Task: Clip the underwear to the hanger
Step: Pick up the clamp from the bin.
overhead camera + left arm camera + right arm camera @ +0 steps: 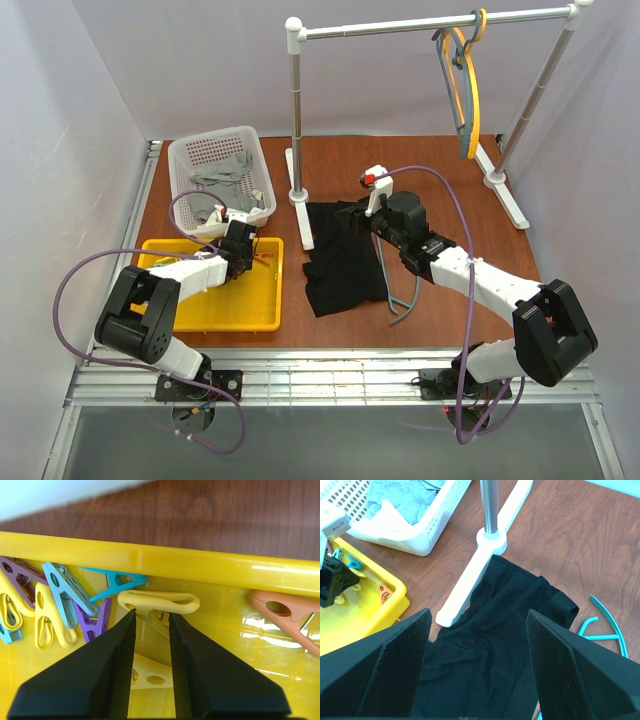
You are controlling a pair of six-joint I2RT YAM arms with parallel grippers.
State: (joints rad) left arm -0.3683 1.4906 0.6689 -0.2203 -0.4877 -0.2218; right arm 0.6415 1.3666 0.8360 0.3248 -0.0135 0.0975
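- The underwear [340, 270] lies spread on the table [440, 170], touching the white rack foot [470, 580]. The hanger [607, 627] lies just beside it.
- Right pincer [479, 615]: jaws wide, empty, above the underwear.
- Left pincer [152, 614]: jaws narrow, straddling a yellow peg [160, 601] in the yellow tray [175, 562]. Whether it grips the peg cannot be told.
- Probable step: take one peg. Centre it between the pads and lift straight up, clear of neighbouring pegs [60, 590].

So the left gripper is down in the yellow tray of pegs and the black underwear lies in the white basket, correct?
Not the basket: the top view shows the underwear spread on the table by the rack's foot. The left gripper is in the yellow tray of pegs.
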